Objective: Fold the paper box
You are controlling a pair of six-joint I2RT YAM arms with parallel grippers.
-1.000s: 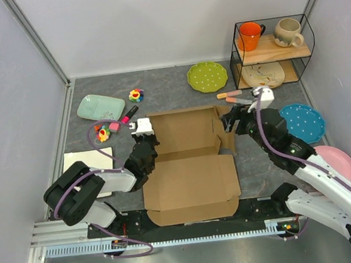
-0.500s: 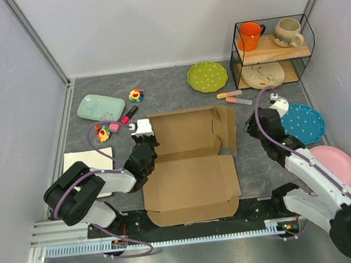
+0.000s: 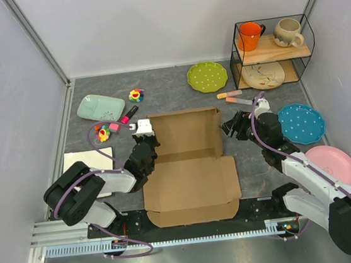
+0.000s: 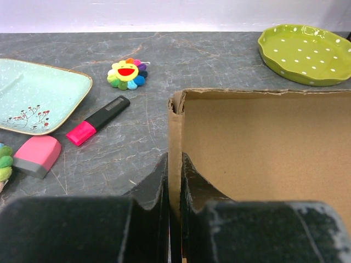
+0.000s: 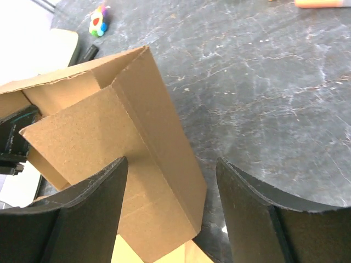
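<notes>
The paper box (image 3: pixel 189 168) is brown cardboard lying in the middle of the table, with its back and side walls raised and its lid flat toward me. My left gripper (image 3: pixel 144 143) is shut on the box's left wall. In the left wrist view the fingers (image 4: pixel 159 181) pinch that wall's edge (image 4: pixel 175 137). My right gripper (image 3: pixel 229 127) is open at the box's right side. In the right wrist view (image 5: pixel 170 181) the upright right flap (image 5: pixel 142 137) stands between the spread fingers, and no contact shows.
A green plate (image 3: pixel 207 76), mint tray (image 3: pixel 100 106), flower toy (image 3: pixel 136 95) and pink marker (image 3: pixel 129 114) lie behind the box. A white board (image 3: pixel 87 160) lies left. Blue plate (image 3: pixel 301 123), pink plate (image 3: pixel 338 164), two markers (image 3: pixel 229 93) and a rack with mugs (image 3: pixel 272 50) are right.
My right gripper swung away to the right, then came back to the box's right side. The right flap, spread outward before, now stands upright. The left arm has not moved.
</notes>
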